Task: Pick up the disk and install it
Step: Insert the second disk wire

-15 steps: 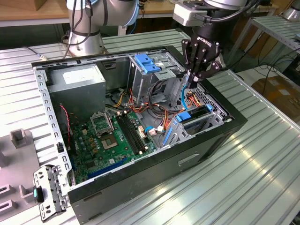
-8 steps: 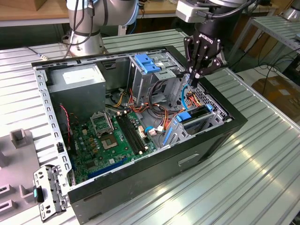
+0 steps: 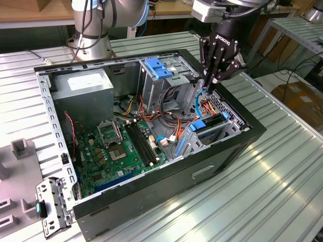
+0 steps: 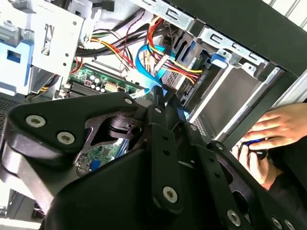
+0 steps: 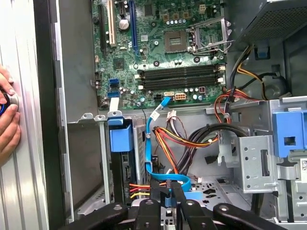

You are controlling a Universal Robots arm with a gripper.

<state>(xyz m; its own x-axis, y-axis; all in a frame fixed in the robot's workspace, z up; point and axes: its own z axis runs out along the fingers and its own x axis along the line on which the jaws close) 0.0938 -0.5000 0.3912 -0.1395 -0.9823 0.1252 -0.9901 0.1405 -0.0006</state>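
I see the black gripper (image 3: 211, 83) inside the open black computer case (image 3: 222, 156). Its fingers are partly open at the flat light blue cable (image 5: 152, 143).

The person's hand (image 5: 8, 117) is cut off, seemingly gripping something.

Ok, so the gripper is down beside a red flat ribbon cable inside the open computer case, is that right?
Not quite. The flat ribbon cable beside the gripper is light blue, not red, as the first wrist view shows. The rest holds: the gripper is down inside the open computer case.
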